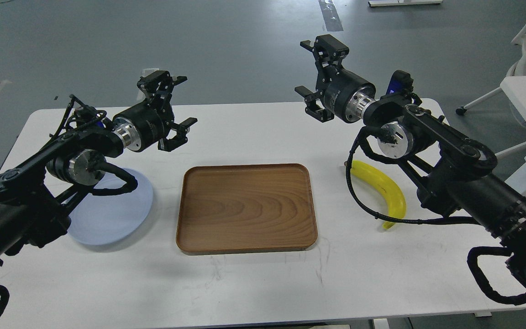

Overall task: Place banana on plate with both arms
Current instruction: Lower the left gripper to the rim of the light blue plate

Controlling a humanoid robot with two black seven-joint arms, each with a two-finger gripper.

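Note:
The yellow banana (384, 189) lies on the white table (263, 283) right of the tray, partly hidden under my right arm and its cable. The pale blue-grey plate (112, 214) lies left of the tray, partly covered by my left arm. My left gripper (171, 107) is open and empty, held above the table behind the plate and tray. My right gripper (311, 75) is open and empty, raised high behind the tray's right end, well above and left of the banana.
A rectangular brown wooden tray (246, 208) lies in the middle of the table between plate and banana. A white table and chair legs (525, 91) stand to the far right on the grey floor.

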